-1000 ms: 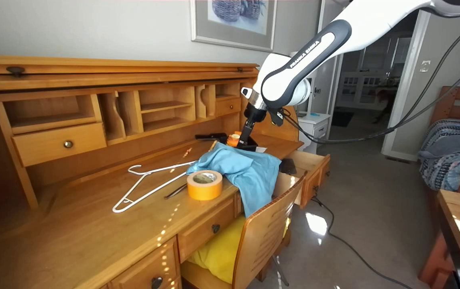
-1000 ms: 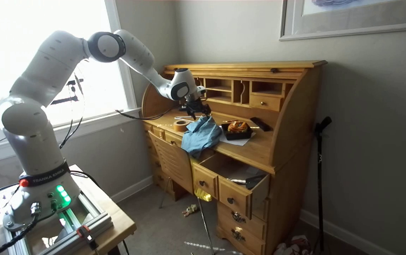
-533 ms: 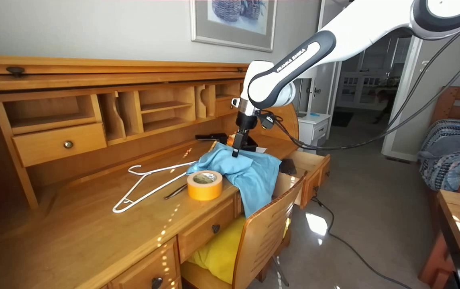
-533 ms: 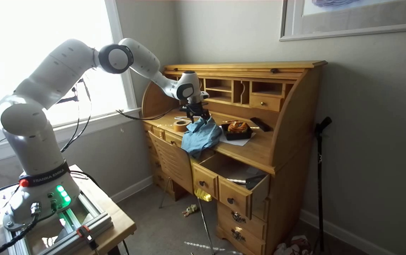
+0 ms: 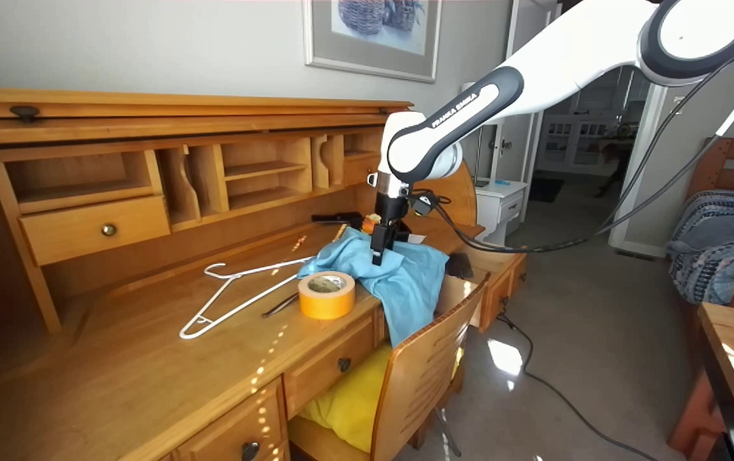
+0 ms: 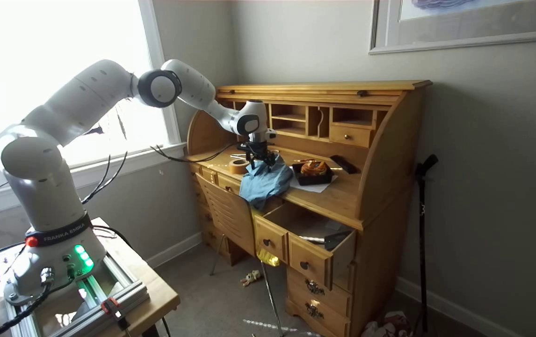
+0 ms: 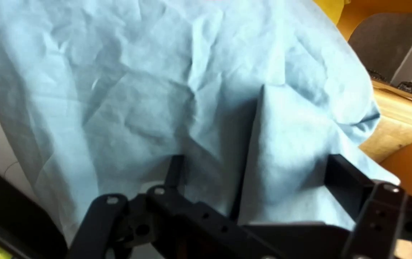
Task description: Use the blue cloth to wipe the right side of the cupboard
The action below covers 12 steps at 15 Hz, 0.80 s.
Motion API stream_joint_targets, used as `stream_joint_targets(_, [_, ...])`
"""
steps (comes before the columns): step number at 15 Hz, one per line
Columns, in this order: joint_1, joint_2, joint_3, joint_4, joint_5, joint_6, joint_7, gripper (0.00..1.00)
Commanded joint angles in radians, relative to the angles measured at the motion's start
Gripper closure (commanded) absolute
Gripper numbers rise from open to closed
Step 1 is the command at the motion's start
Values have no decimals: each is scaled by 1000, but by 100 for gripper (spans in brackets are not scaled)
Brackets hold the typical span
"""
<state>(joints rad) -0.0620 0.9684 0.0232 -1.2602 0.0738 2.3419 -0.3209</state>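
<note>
The pincer (image 7: pixel 256 169) was poised, fingers (image 7: pixel 348 181) spread, over the blue cloth (image 5: pixel 405 275).
The cloth was draped over the front edge of the bench (image 5: pixel 149 378); it was judged light and limp, best taken at the raised fold (image 7: pixel 285 151) between the fingers.

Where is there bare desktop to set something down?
Widest: the desktop between white hanger and front edge. Smaller: between white paper and curved side panel. Crowded: around the blue cloth, with tape roll, hanger and black tray close by.
</note>
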Motion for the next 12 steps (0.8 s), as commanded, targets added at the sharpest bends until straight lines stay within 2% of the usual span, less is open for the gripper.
stream_joint_targets(1, [-7,84,18,92,-10,2,51,25])
stream_joint_targets(2, [-6,95,18,102,-11,26,57,26])
stream_joint_targets(3, [-5,100,16,113,-13,45,64,32])
stream_joint_targets(6, [-3,109,11,143,-21,86,73,56])
stream_joint_targets(12, [0,112,6,170,-24,85,91,97])
